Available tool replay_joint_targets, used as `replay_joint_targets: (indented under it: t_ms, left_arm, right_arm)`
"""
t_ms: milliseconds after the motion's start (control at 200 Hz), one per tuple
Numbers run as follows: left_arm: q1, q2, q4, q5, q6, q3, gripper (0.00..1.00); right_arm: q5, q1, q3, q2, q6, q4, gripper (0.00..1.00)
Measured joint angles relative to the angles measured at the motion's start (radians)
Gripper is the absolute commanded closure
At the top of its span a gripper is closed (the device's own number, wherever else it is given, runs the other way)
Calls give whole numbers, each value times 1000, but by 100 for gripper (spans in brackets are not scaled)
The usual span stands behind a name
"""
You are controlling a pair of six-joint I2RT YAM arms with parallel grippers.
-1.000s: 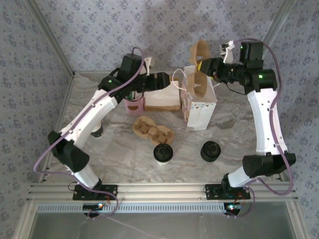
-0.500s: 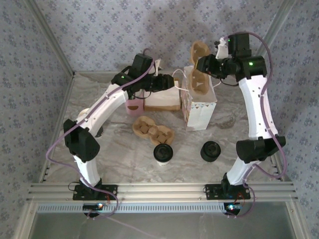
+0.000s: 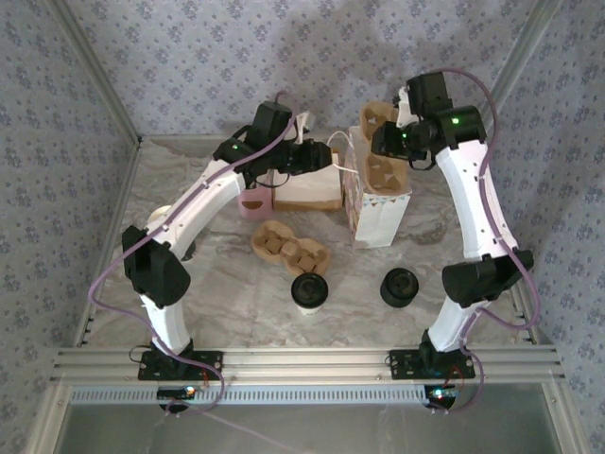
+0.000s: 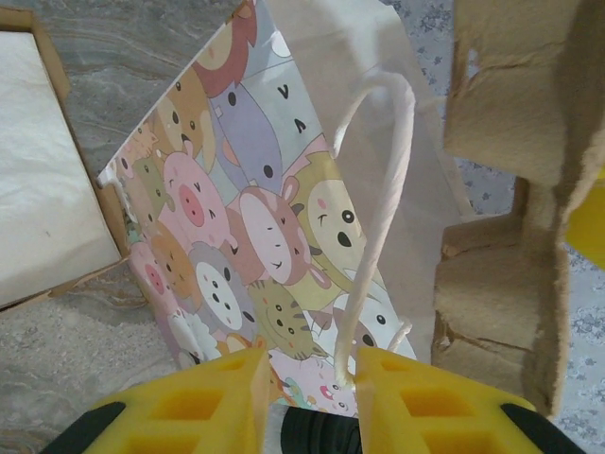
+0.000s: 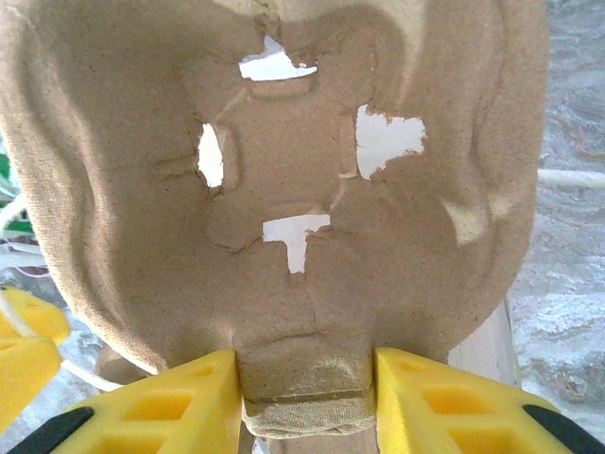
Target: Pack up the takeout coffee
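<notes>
I see the takeout coffee [image 3: 310,290] standing upright on the table [image 3: 227,284], low in the middle of the overhead frame, apart from both arms. To its right sits an all-black pile of lids [image 3: 400,287], well apart from it. Just above the coffee lies a spare cup carrier [image 3: 288,248], flat on the marble.

My right gripper [image 3: 386,142] is clamped on a cardboard cup carrier [image 3: 381,156] in the upper right. In the right wrist view the yellow fingers [image 5: 180,397] press both sides of the carrier's narrow bridge between its two cup wells. The carrier is held roughly flat at the mouth of the paper bag [image 3: 378,213]; I cannot tell how far in it reaches.

My left gripper [image 3: 326,159] is at the bag's left edge. From the left wrist, its jaws stand narrowly apart around the white cord handle [image 4: 378,189], which rests against the finger on the right of the frame. The bag's cartoon-animal side [image 4: 246,218] faces this camera.

Left of the bag are a shallow box [image 3: 307,187] and a pink cup [image 3: 253,200].
</notes>
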Motion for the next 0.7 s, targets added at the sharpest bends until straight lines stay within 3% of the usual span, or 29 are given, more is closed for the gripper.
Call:
replay_joint_targets:
  t_ms: [700]
  left_arm:
    - [-6,0,16,2,-4,0,72]
  right_arm:
    - [-11,-13,9,40,20,53,60]
